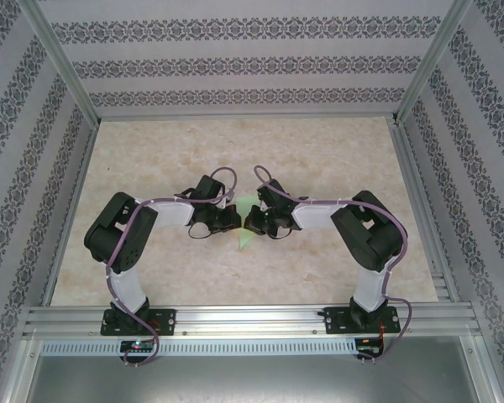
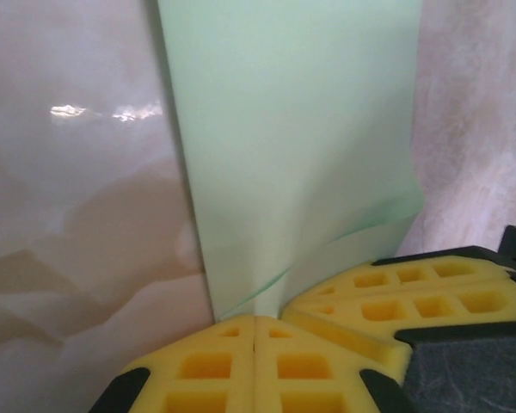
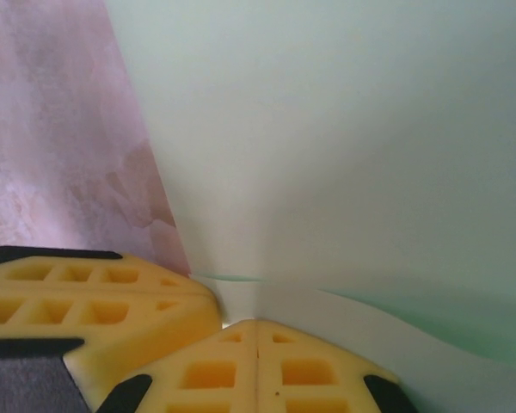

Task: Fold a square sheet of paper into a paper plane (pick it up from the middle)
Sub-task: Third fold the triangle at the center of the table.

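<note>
The left hand had its yellow foam pads pressed together, and in its wrist view the lower edge of the paper plane ran down into the seam between them, so it looked clamped on the paper. The right hand was likewise closed tight, with a pale green edge meeting its seam, and the 2 hands sat just beside each other, tips nearly touching, over the middle of the desk. The plane was between them, its sheet rising away from both sets of pads; whether any part rested on the desk could not be told. The main risk, as I judged it, was that each hand seemed to hold only a thin margin of paper: if the hands drew apart or twisted unevenly, the sheet could tear at the crease or slip out of 1 grip and swing from the other, and a loose flap near the pads could spring open. From the top view the plane's long axis ran far to near, along the gap between the arms, with its narrow point toward the near edge.
</note>
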Controlling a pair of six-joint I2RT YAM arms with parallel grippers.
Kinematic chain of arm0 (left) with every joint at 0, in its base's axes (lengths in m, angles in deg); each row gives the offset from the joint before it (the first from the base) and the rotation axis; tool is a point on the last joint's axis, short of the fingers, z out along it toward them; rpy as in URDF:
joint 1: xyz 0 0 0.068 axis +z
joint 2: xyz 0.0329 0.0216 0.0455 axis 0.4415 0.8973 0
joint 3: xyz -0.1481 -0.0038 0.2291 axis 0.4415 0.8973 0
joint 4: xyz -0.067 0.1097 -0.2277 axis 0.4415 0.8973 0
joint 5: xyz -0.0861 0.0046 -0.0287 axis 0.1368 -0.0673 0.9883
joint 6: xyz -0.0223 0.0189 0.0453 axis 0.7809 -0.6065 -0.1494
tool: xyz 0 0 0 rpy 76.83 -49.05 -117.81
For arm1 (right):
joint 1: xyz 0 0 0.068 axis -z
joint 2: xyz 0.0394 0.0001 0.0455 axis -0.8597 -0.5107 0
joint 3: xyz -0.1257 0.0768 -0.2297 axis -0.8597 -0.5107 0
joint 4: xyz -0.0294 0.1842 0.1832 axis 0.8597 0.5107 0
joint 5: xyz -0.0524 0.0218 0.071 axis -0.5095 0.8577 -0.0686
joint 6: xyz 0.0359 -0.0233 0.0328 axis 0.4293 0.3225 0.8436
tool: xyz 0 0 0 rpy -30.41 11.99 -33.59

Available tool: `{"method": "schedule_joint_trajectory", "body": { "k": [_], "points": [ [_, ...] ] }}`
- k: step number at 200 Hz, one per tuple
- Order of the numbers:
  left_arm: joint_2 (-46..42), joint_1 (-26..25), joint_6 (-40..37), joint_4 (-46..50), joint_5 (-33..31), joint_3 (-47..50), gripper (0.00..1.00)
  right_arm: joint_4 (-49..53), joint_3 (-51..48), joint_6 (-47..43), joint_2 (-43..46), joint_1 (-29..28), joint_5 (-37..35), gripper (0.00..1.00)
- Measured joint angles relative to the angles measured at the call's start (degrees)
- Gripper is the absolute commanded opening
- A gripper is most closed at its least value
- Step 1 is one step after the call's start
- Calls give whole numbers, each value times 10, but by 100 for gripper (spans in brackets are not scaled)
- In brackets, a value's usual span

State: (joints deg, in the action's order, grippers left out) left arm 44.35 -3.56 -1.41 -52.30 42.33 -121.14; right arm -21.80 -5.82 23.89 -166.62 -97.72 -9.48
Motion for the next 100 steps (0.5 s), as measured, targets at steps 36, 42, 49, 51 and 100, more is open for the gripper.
{"method": "schedule_joint_trajectory", "body": {
  "k": [36, 42, 49, 51, 100],
  "points": [
    [0, -2, -6, 9, -10, -4, 5, 1, -25, -9, 32, 10, -2, 4],
    [0, -2, -8, 10, -11, -4, 5, 1, -29, -12, 38, 12, -2, 4],
    [0, -3, -10, 12, -13, -5, 5, 1, -31, -15, 44, 15, -2, 4],
    [0, -3, -10, 12, -14, -5, 5, 1, -32, -15, 46, 15, -2, 4],
    [0, -4, -13, 20, -18, -9, 4, 0, -38, -24, 49, 29, -2, 4]
  ]
}}
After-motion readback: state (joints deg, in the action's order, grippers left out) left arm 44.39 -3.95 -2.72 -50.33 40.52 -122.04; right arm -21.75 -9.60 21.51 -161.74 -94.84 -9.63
